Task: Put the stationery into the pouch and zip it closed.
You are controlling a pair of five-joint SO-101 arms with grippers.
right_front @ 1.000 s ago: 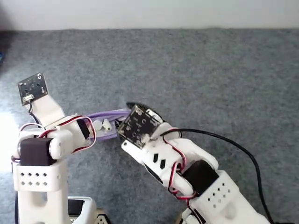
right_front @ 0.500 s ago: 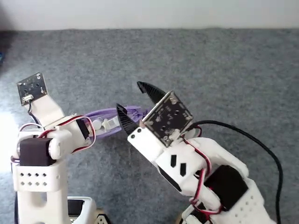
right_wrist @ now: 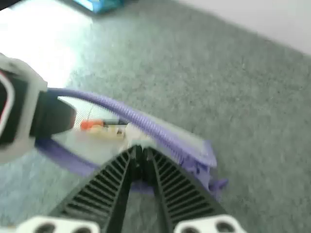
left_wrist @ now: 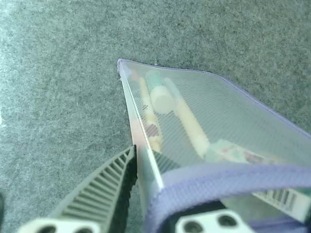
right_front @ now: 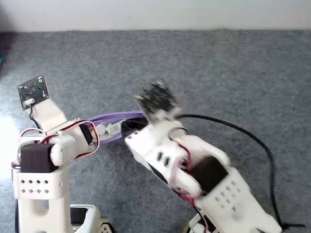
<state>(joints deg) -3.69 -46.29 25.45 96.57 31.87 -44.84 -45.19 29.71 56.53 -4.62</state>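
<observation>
The clear mesh pouch (right_front: 116, 117) with purple trim lies on the grey carpet between the two arms. In the left wrist view the pouch (left_wrist: 223, 116) holds a yellow pen (left_wrist: 187, 121) and other stationery. My left gripper (left_wrist: 150, 204) is shut on the pouch's purple edge. In the high view that left gripper (right_front: 108, 130) holds the pouch's near end. My right gripper (right_wrist: 138, 151) has its fingers pressed together at the purple zip edge of the pouch (right_wrist: 160, 130). An orange-tipped pen (right_wrist: 88, 125) shows through the mesh. The right arm's camera board (right_front: 156, 102) shows beside its fingers from above.
Grey carpet (right_front: 233, 73) stretches free to the right and toward the far white wall (right_front: 155, 14). A black cable (right_front: 243, 138) trails from the right arm. A blue object (right_wrist: 99, 4) lies far off on the floor.
Half a second ago the right gripper was lifted above the pouch with its fingers spread. Now it is back down at the zip edge with them together. The left arm has kept still.
</observation>
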